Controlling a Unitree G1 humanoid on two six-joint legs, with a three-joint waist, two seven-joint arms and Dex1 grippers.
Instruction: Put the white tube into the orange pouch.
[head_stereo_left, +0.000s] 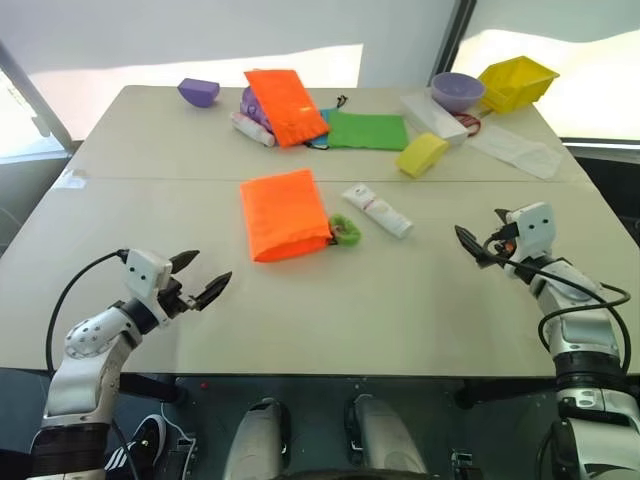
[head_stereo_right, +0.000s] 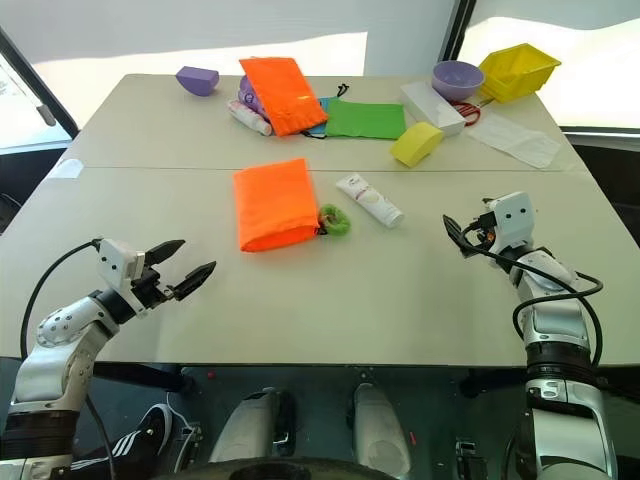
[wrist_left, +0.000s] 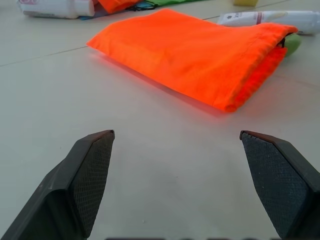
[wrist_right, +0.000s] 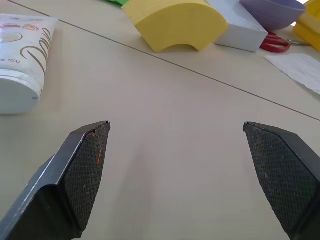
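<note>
While both arms hover low over the beige table (head_stereo_left: 330, 330), nothing is held: the left gripper (head_stereo_left: 203, 280) at the lower left of the frame has its two black fingers spread wide apart, and the right gripper (head_stereo_left: 470, 245) at the right edge is likewise spread and empty. Near the centre of the frame lies the orange pouch (head_stereo_left: 283, 212), flat, with its green tuft (head_stereo_left: 345, 230) at its lower right corner. Just right of the tuft lies the white tube (head_stereo_left: 378, 211), set diagonally and apart from the pouch fabric. Clutter sits along the top of the frame: a second orange pouch (head_stereo_left: 286, 105), a green cloth (head_stereo_left: 368, 130), a yellow sponge (head_stereo_left: 421, 153), a purple bowl (head_stereo_left: 457, 91) and a yellow bin (head_stereo_left: 517, 82). The step in hand looks like reaching for the tube. Done well, the right gripper would close across the tube's narrow width, mid-body, while the left gripper pins or lifts the pouch's mouth by the tuft so the tube can slide in.
</note>
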